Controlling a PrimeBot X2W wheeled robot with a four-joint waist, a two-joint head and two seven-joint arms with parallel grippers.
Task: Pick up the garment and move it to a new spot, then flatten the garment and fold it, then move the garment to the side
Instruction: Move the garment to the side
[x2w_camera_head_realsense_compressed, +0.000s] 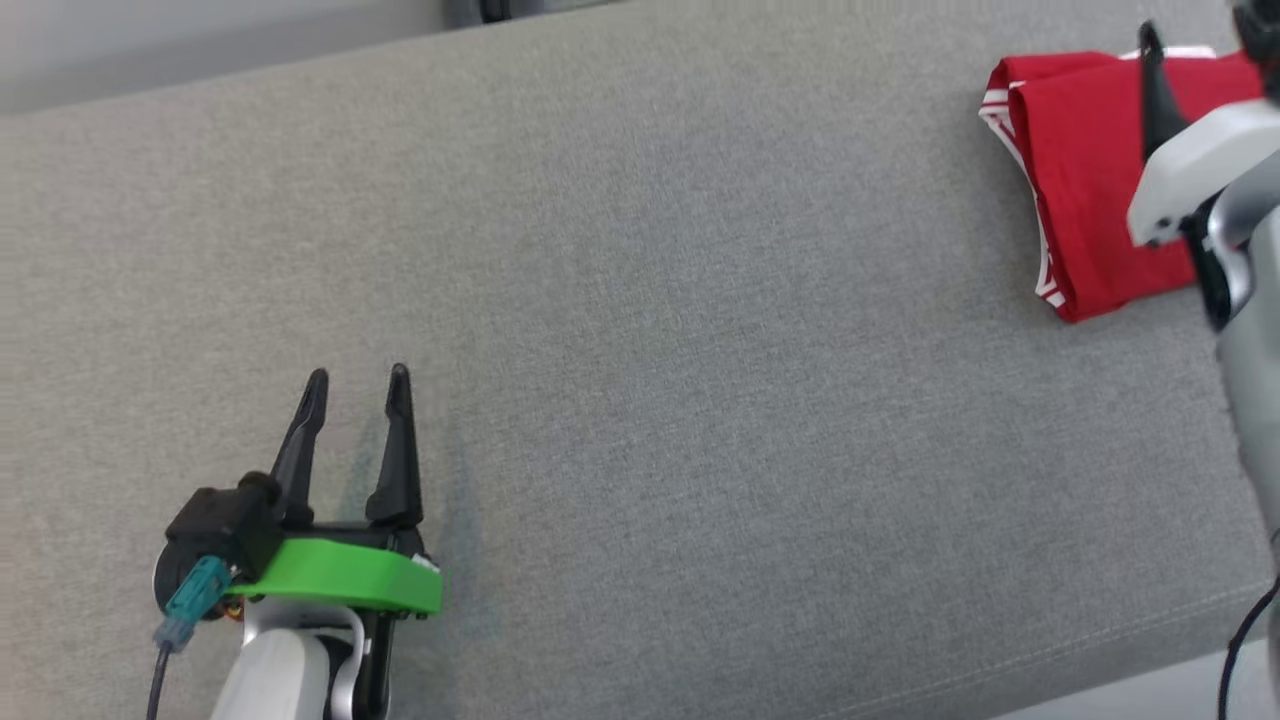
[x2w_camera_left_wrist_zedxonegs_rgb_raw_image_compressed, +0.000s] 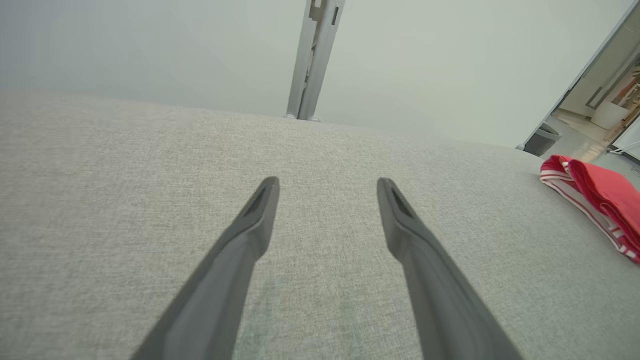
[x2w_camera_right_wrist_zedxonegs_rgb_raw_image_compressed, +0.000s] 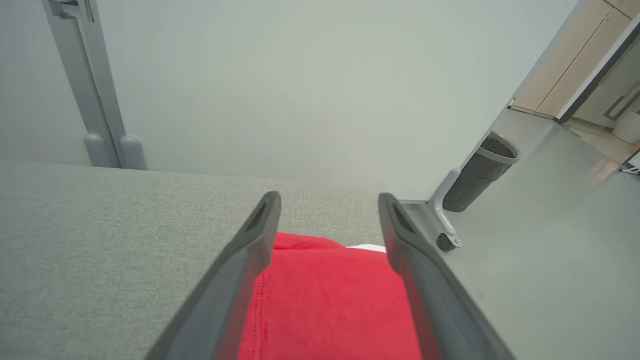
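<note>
The red garment (x2w_camera_head_realsense_compressed: 1085, 170) with white-striped trim lies folded on the grey fabric surface (x2w_camera_head_realsense_compressed: 700, 350) near its far right end. My right gripper (x2w_camera_head_realsense_compressed: 1200, 40) hovers over it, jaws wide apart and empty. In the right wrist view the right gripper (x2w_camera_right_wrist_zedxonegs_rgb_raw_image_compressed: 327, 200) straddles the red garment (x2w_camera_right_wrist_zedxonegs_rgb_raw_image_compressed: 325, 300), which lies flat below its two fingers and is not pinched by them. My left gripper (x2w_camera_head_realsense_compressed: 357, 378) hovers at the near left, open and empty, far from the garment. In the left wrist view the left gripper (x2w_camera_left_wrist_zedxonegs_rgb_raw_image_compressed: 327, 182) points across bare fabric, with the garment (x2w_camera_left_wrist_zedxonegs_rgb_raw_image_compressed: 600, 195) off to the right.
The surface's right edge drops to a pale floor (x2w_camera_right_wrist_zedxonegs_rgb_raw_image_compressed: 550, 250) just beyond the garment. A dark bin (x2w_camera_right_wrist_zedxonegs_rgb_raw_image_compressed: 480, 172) stands there by a wall. A grey upright post (x2w_camera_left_wrist_zedxonegs_rgb_raw_image_compressed: 314, 55) rises behind the far edge. A wide stretch of fabric separates the two grippers.
</note>
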